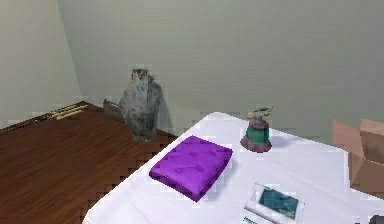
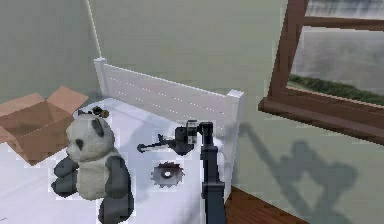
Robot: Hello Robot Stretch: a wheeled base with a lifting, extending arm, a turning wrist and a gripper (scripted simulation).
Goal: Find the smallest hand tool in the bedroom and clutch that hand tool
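Fingers point(image 2: 168, 143) are pointing toward the arm side view's left, over the white bed point(image 2: 150, 205), at the far end of the dark arm point(image 2: 210, 175). Their state is not showing: whether they are released, clenched or grasping anything cannot be told. A grey toothed disc is taken to be the task's thing, being the small tool in reach. It is lying flat on the bed nearer the camera, just beside the arm and apart from the fingers. The relation governing the coming move is this: the toothed disc is lying below the fingers in the picture, nearer the camera. It is round, so it has no long axis to be in line with the direction in which the fingers are pointing, or across it. Judged from that, a grasp is calling for a move of the fingers toward the camera and down to the disc. Contact cannot be confirmed. A toy panda point(image 2: 92, 160) is sitting farther left, near the disc.
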